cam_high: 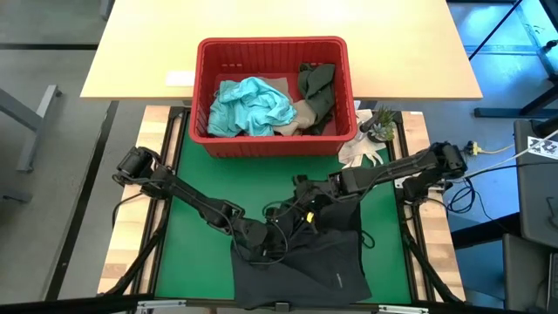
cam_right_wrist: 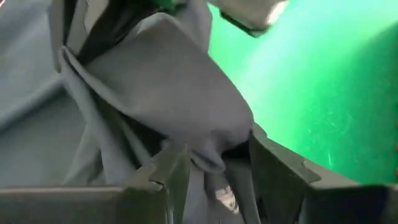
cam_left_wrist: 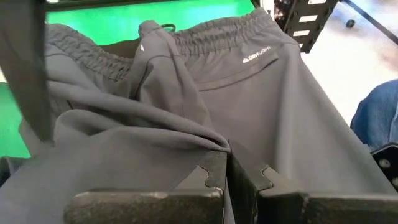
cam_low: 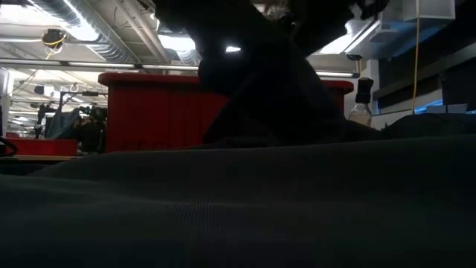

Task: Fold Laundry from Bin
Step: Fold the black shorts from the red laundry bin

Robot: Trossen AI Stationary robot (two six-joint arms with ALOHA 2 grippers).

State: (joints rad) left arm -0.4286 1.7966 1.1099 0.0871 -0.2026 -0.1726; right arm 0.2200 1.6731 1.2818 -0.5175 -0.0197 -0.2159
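A dark grey garment (cam_high: 305, 262) with an elastic waistband (cam_left_wrist: 217, 31) lies spread on the green mat (cam_high: 209, 174) near the table's front edge. It also fills the foreground of the low view (cam_low: 238, 201). My left gripper (cam_high: 261, 242) reaches in from the left and is shut on a fold of it. My right gripper (cam_high: 302, 214) comes from the right, above the garment's far part, with bunched cloth between its fingers. The red bin (cam_high: 275, 92) stands at the far side and holds teal (cam_high: 253, 105), olive (cam_high: 316, 87) and beige (cam_high: 301, 113) laundry. My left gripper (cam_left_wrist: 231, 171) pinches a raised fold of the dark garment (cam_left_wrist: 214, 144) between its two shut fingers, slanting down from the table's left. A ridge of cloth runs away from the fingertips; the rest lies on the mat. My right gripper (cam_right_wrist: 214, 162) has a bunched fold of the dark garment (cam_right_wrist: 208, 146) between its two fingers, slanting down from the right. The cloth rises in a peak at the fingers and drapes away below them.
A small potted plant (cam_high: 381, 124) and a white cloth item (cam_high: 359, 153) sit right of the bin. A light wooden table (cam_high: 131, 52) lies beyond the mat. A person's blue-jeaned leg (cam_left_wrist: 379, 118) shows past the table's near edge.
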